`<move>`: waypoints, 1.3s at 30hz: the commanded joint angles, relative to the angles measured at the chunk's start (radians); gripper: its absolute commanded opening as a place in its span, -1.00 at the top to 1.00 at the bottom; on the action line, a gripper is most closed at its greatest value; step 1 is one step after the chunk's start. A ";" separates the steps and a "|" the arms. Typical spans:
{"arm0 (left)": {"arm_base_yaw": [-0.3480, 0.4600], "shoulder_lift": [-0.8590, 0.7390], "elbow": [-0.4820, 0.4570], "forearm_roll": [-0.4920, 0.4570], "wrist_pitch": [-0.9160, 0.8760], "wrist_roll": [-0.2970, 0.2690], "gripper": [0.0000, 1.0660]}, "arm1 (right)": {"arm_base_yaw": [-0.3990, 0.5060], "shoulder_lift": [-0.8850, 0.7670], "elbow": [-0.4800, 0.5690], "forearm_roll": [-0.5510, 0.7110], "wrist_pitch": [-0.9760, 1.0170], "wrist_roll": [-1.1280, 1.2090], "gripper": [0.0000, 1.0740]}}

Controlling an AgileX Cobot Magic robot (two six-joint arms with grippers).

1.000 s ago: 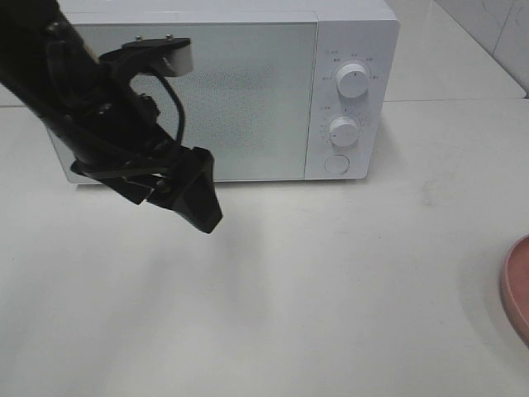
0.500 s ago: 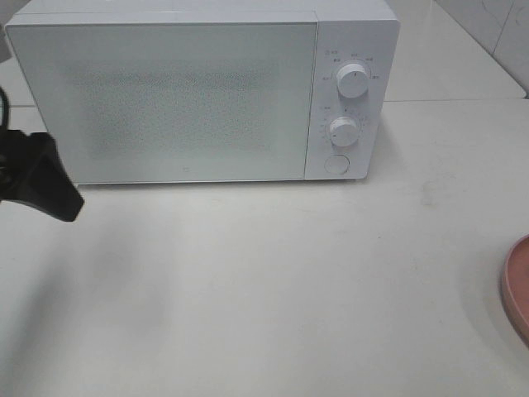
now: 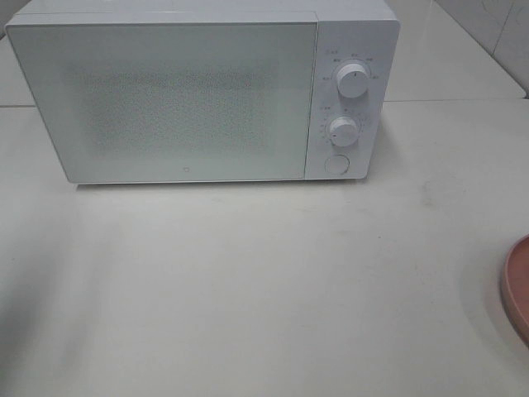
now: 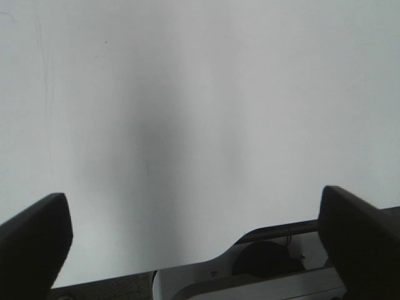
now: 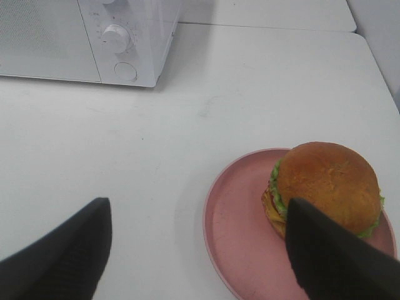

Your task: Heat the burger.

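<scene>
- You have a broad, pale white tabletop (image 3: 273,289) filling most of the high view, with faint scuffs on it and a seam line running behind the oven.
- You see the white box-shaped microwave oven (image 3: 207,91) standing at the far side of that tabletop, its frosted, speckled door shut and facing you.
- Down its right-hand panel you find two round white knobs (image 3: 353,81), one above the other, with a round white button (image 3: 335,165) below them.
- The flat round pink plate (image 5: 240,231) lies on the tabletop well apart from the oven, toward the right; in the high view only its rim shows at the right edge.
- The round burger (image 5: 326,185) with a glossy golden-brown bun and a green lettuce fringe sits on that plate, off-centre toward one side of it.
- Your right gripper (image 5: 200,250) hangs above the table near the plate; its black fingers (image 5: 69,250) stand wide apart and hold nothing, one of them overlapping the burger's edge in the wrist view.
- Your left gripper (image 4: 194,240) looks down on bare white surface, jaws spread fully apart, nothing between them.
</scene>
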 commanded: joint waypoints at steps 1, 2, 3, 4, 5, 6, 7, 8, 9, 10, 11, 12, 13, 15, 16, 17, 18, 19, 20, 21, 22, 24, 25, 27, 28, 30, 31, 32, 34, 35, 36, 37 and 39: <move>0.004 -0.085 0.034 0.055 0.026 -0.055 -0.89 | -0.004 -0.027 0.002 -0.001 0.001 -0.012 -0.40; 0.004 -0.085 0.034 0.055 0.026 -0.055 -0.89 | -0.004 -0.027 0.002 -0.001 0.001 -0.012 -0.40; 0.004 -0.144 0.054 0.089 0.025 -0.088 -0.89 | -0.004 -0.027 0.002 -0.001 0.001 -0.012 -0.40; 0.004 -0.177 0.066 0.107 0.024 -0.108 -0.89 | -0.004 -0.027 0.002 -0.001 0.001 -0.012 -0.40; 0.004 -0.177 0.066 0.107 0.024 -0.108 -0.89 | -0.004 -0.027 0.002 -0.001 0.001 -0.012 -0.40; 0.004 -0.238 0.089 0.137 0.023 -0.143 -0.89 | -0.004 -0.027 0.002 -0.001 0.001 -0.012 -0.40; 0.004 -0.302 0.113 0.165 0.024 -0.180 -0.89 | -0.004 -0.027 0.002 -0.001 0.001 -0.012 -0.40; 0.004 -0.302 0.113 0.165 0.024 -0.180 -0.89 | -0.004 -0.027 0.002 -0.001 0.001 -0.012 -0.40; 0.004 -0.337 0.122 0.179 0.024 -0.200 -0.89 | -0.004 -0.027 0.002 -0.001 0.001 -0.012 -0.40; 0.004 -0.404 0.136 0.191 0.023 -0.221 -0.89 | -0.004 -0.027 0.002 -0.001 0.001 -0.012 -0.40; 0.004 -0.404 0.136 0.191 0.023 -0.221 -0.89 | -0.004 -0.027 0.002 -0.001 0.001 -0.012 -0.40; 0.004 -0.436 0.143 0.192 0.023 -0.221 -0.89 | -0.004 -0.027 0.002 -0.001 0.001 -0.012 -0.40; 0.004 -0.490 0.156 0.191 0.028 -0.221 -0.89 | -0.004 -0.027 0.002 -0.001 0.001 -0.012 -0.40; 0.004 -0.518 0.156 0.191 0.037 -0.221 -0.89 | -0.004 -0.027 0.002 -0.001 0.001 -0.012 -0.40; 0.004 -0.564 0.162 0.192 0.059 -0.221 -0.89 | -0.004 -0.027 0.002 -0.001 0.001 -0.012 -0.40; 0.004 -0.564 0.162 0.192 0.059 -0.221 -0.89 | -0.004 -0.027 0.002 -0.001 0.001 -0.012 -0.40; 0.004 -0.584 0.166 0.190 0.067 -0.221 -0.89 | -0.004 -0.027 0.002 -0.001 0.001 -0.012 -0.40; 0.004 -0.637 0.178 0.192 0.087 -0.221 -0.89 | -0.004 -0.027 0.002 -0.001 0.001 -0.012 -0.40; 0.004 -0.637 0.178 0.192 0.087 -0.221 -0.89 | -0.004 -0.027 0.002 -0.001 0.001 -0.012 -0.40; 0.004 -0.657 0.183 0.192 0.093 -0.221 -0.89 | -0.004 -0.027 0.002 -0.001 0.001 -0.012 -0.40; 0.004 -0.705 0.184 0.192 0.090 -0.221 -0.89 | -0.004 -0.027 0.002 -0.001 0.001 -0.012 -0.40; 0.004 -0.724 0.184 0.192 0.090 -0.215 -0.89 | -0.004 -0.027 0.002 -0.001 0.001 -0.012 -0.40; 0.004 -0.766 0.184 0.192 0.090 -0.211 -0.89 | -0.004 -0.027 0.002 -0.001 0.001 -0.012 -0.40; 0.004 -0.813 0.184 0.193 0.090 -0.205 -0.89 | -0.004 -0.027 0.002 -0.001 0.001 -0.012 -0.40; 0.004 -0.836 0.184 0.193 0.090 -0.201 -0.89 | -0.004 -0.027 0.002 -0.001 0.001 -0.012 -0.40; 0.004 -0.877 0.184 0.192 0.090 -0.190 -0.89 | -0.004 -0.027 0.002 -0.001 0.001 -0.012 -0.40; 0.004 -0.900 0.184 0.194 0.090 -0.189 -0.89 | -0.004 -0.027 0.002 -0.001 0.001 -0.012 -0.40; 0.004 -0.900 0.184 0.194 0.090 -0.189 -0.89 | -0.004 -0.027 0.002 -0.001 0.001 -0.012 -0.40; 0.004 -0.959 0.184 0.196 0.090 -0.189 -0.89 | -0.004 -0.027 0.002 -0.001 0.001 -0.012 -0.40; 0.004 -0.959 0.184 0.196 0.090 -0.189 -0.89 | -0.004 -0.027 0.002 -0.001 0.001 -0.012 -0.40; 0.004 -0.993 0.184 0.195 0.090 -0.190 -0.89 | -0.004 -0.027 0.002 -0.001 0.001 -0.012 -0.40; 0.004 -1.005 0.184 0.195 0.090 -0.190 -0.89 | -0.004 -0.027 0.002 -0.001 0.001 -0.012 -0.40; 0.004 -1.024 0.184 0.195 0.090 -0.190 -0.89 | -0.004 -0.027 0.002 -0.001 0.001 -0.012 -0.40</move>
